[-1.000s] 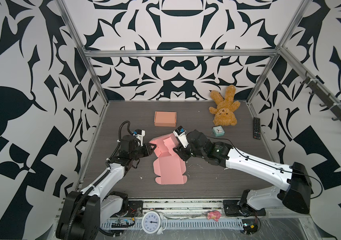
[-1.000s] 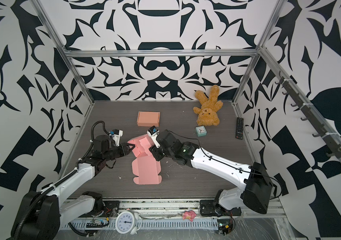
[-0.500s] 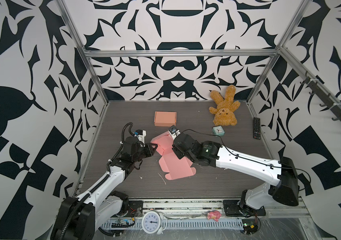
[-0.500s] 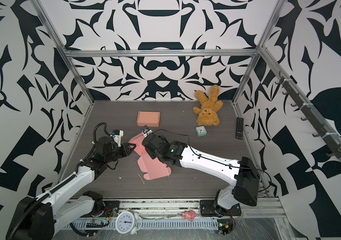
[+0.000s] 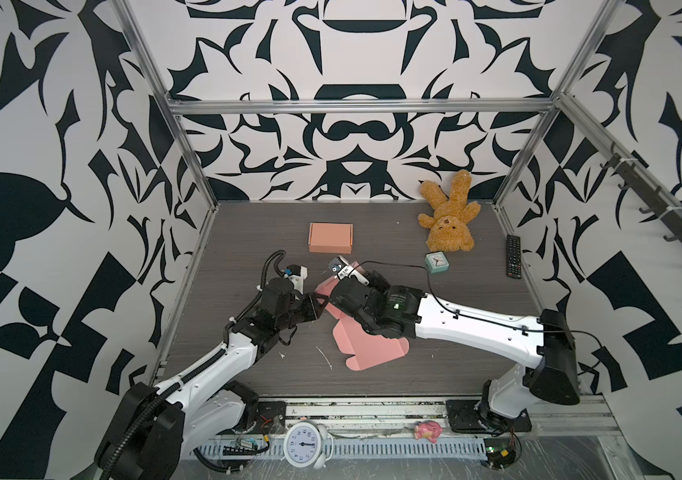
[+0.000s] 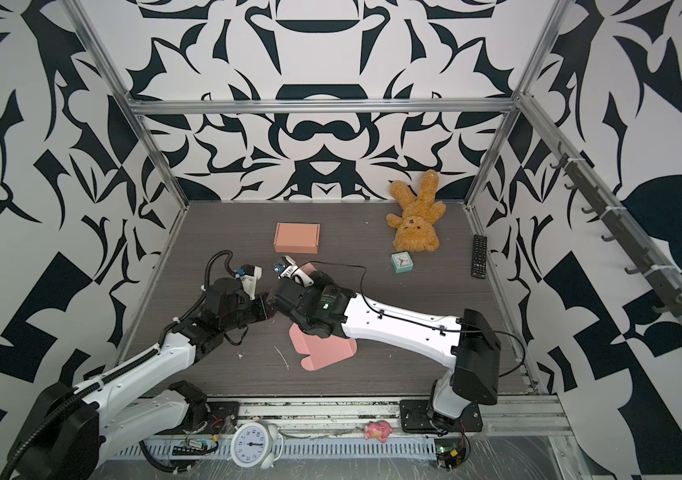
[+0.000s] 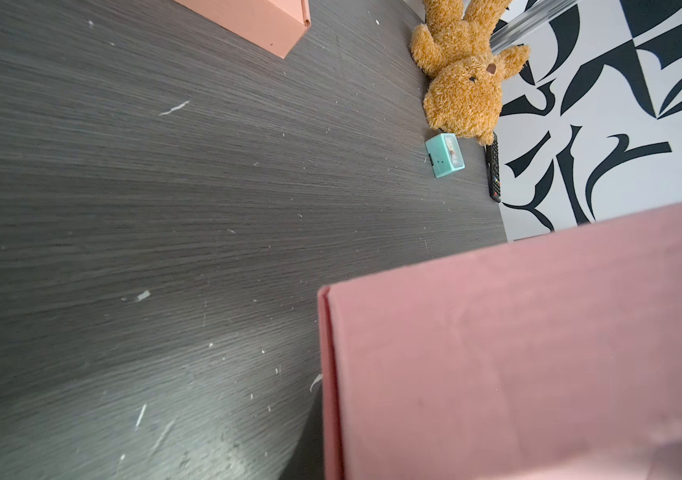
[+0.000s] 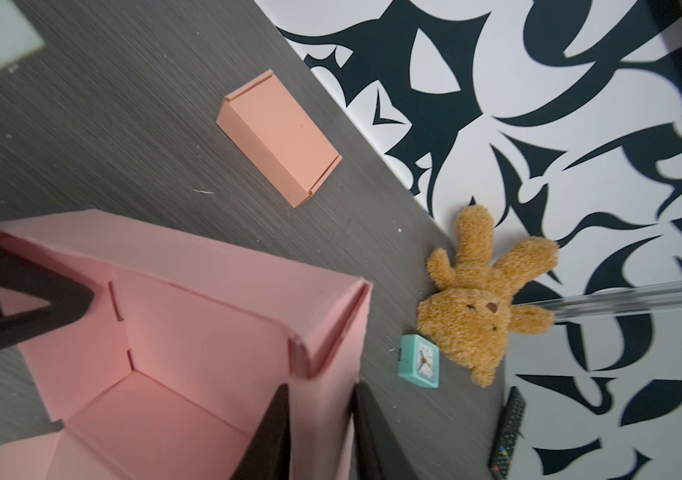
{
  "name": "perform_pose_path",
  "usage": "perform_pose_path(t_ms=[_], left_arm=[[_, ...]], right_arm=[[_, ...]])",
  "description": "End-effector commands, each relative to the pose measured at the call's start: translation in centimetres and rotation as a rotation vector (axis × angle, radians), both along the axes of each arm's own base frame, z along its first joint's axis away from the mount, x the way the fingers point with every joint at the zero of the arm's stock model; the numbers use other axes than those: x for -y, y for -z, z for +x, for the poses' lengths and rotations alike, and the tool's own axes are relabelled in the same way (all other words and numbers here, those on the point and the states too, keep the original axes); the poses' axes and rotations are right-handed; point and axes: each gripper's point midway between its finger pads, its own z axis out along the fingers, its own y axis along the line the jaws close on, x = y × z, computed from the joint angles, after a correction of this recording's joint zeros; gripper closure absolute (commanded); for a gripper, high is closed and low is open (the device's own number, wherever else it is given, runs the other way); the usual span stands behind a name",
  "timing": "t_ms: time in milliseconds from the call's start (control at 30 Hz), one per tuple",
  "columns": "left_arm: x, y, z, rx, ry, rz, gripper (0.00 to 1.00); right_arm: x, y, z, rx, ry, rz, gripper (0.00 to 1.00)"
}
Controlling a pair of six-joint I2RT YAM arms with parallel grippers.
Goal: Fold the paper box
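On the left of both top views, the left arm point(image 5: 223, 357) is being stretched toward the middle of the grey counter point(image 5: 248, 232), and the left jaws are being kept clenched on one raised wall of the pink paper box point(image 5: 372, 353). Behind them, near the back wall, a closed orange box point(image 5: 330, 237) is being left flat and well apart. The pink paper box point(image 6: 327, 353) is being held half-formed at the counter's middle: its walled part is being lifted between the two arms, while its flat flap is being left lying on the counter toward the front edge. In the right wrist view, the opposite wall of the box point(image 8: 190, 332) is being grasped by the right jaws, one finger point(image 8: 273, 432) being pressed on each face. The right arm point(image 5: 476, 328) is being reached across from the right. Farther right, a teal clock point(image 5: 435, 262), a teddy bear point(image 5: 449, 220) and a remote control point(image 5: 513, 256) are being left untouched.
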Motion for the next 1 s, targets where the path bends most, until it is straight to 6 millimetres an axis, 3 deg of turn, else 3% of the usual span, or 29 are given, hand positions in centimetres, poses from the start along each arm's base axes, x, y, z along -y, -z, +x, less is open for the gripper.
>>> perform_pose_path(t_ms=[0,233,700,967], left_arm=[[2.0,-2.7,0.3,0.059,0.047,-0.060,0.86],[3.1,-3.4,0.2,0.074,0.064,-0.076,0.86],[2.8,-4.0,-0.1,0.093,0.055,-0.084,0.87],[2.7,-4.3,-0.1,0.104,0.056,-0.083,0.87]], right_arm=[[0.3,-2.2,0.4,0.083,0.027,-0.050,0.77],[0.8,-1.8,0.6,0.098,0.036,-0.125,0.77],[1.5,-0.5,0.4,0.084,0.012,-0.202,0.73],[1.7,-0.4,0.3,0.055,-0.005,-0.161,0.75]])
